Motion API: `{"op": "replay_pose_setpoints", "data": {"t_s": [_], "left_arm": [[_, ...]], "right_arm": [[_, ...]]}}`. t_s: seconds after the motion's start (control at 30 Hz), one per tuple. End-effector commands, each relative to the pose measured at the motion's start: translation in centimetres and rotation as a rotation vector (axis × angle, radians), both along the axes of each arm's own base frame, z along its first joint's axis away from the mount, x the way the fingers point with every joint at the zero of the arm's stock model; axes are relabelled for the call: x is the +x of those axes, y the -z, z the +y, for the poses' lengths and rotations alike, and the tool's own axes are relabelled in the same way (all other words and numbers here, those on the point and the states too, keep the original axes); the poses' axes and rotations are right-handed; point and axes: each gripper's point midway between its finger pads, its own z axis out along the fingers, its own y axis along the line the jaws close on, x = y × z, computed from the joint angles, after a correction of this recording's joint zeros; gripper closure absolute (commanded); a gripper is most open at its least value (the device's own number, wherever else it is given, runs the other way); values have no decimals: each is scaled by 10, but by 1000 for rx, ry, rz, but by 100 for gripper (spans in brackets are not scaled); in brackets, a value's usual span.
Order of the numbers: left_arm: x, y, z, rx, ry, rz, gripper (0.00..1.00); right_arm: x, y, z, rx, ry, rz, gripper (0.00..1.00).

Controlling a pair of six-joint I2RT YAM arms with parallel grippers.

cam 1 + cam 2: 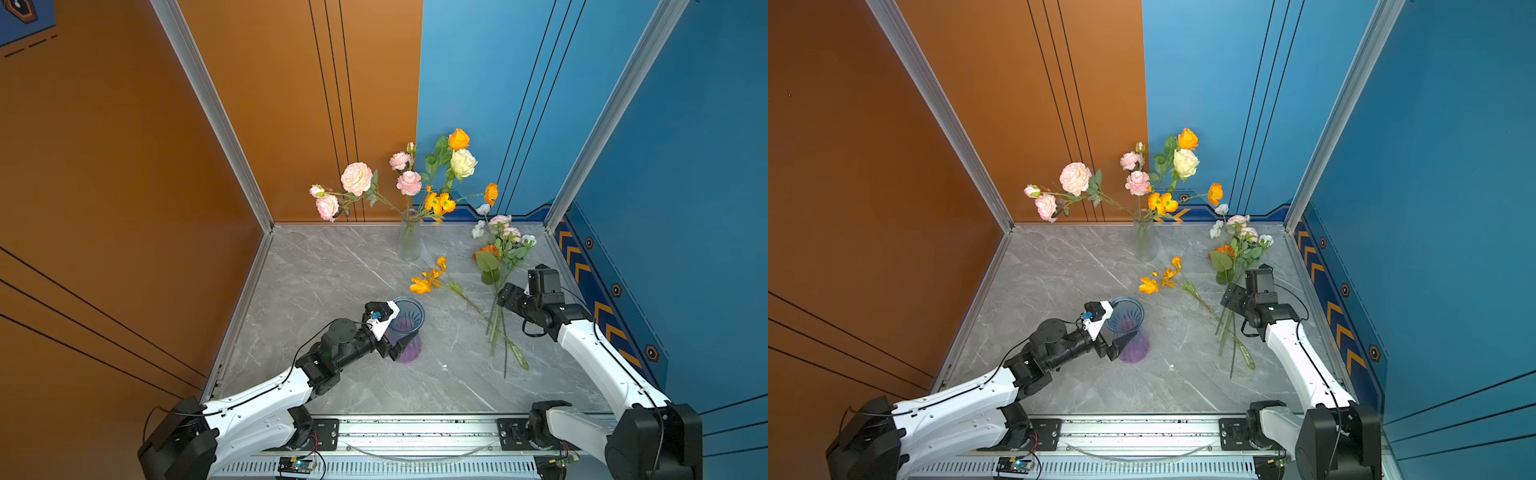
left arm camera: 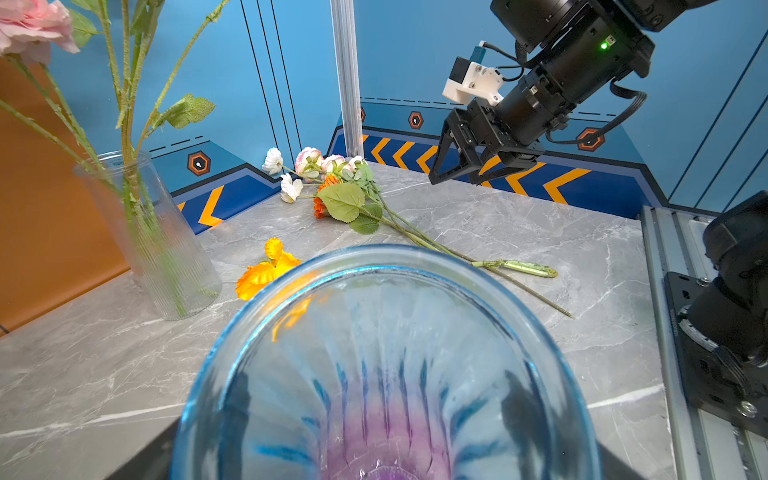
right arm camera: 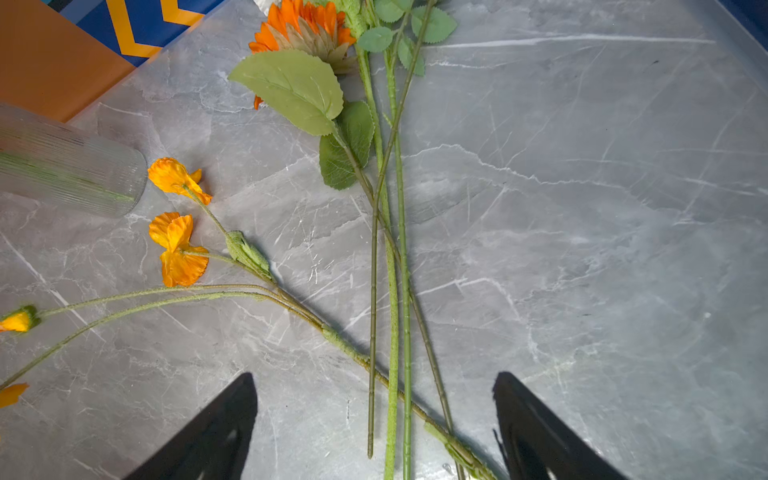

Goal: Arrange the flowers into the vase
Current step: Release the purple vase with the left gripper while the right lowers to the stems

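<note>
An empty blue and purple glass vase [image 1: 412, 316] [image 1: 1130, 312] [image 2: 386, 332] stands upright near the table's middle. My left gripper [image 1: 401, 329] [image 1: 1123, 326] is open, with one finger on each side of the vase's body. Loose flowers lie on the right: an orange-bloomed stem [image 1: 428, 279] [image 3: 178, 249] and a bunch with white, pink and orange blooms [image 1: 500, 249] [image 2: 340, 195]. Their green stems [image 1: 496, 328] [image 3: 390, 291] cross. My right gripper [image 1: 502, 299] [image 1: 1229, 297] [image 2: 455, 180] [image 3: 374, 376] hovers open just above these stems, holding nothing.
A tall clear ribbed vase [image 1: 409, 239] [image 2: 166, 257] at the back holds several pink, orange and cream flowers [image 1: 357, 178]. Orange and blue walls close the table on three sides. A metal rail [image 1: 415, 428] carrying both arm bases runs along the front edge.
</note>
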Motion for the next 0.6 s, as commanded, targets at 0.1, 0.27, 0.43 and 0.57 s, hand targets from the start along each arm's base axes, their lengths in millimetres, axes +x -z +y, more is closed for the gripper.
{"op": "replay_pose_setpoints", "data": {"t_s": [0.1,0.27,0.43,0.57], "left_arm": [[-8,6,4,-35,26,37,2],[-17,31,10,-12,32,119,2],[-23,42,19,-16,13,169,2],[-35,43,33,-30,-18,230,2]], "right_arm": [[4,-8,1,8,-23,-28,9],[3,-6,3,13,-27,-26,8],[3,-6,3,17,-30,-30,7],[2,-5,-2,1,-12,-29,7]]}}
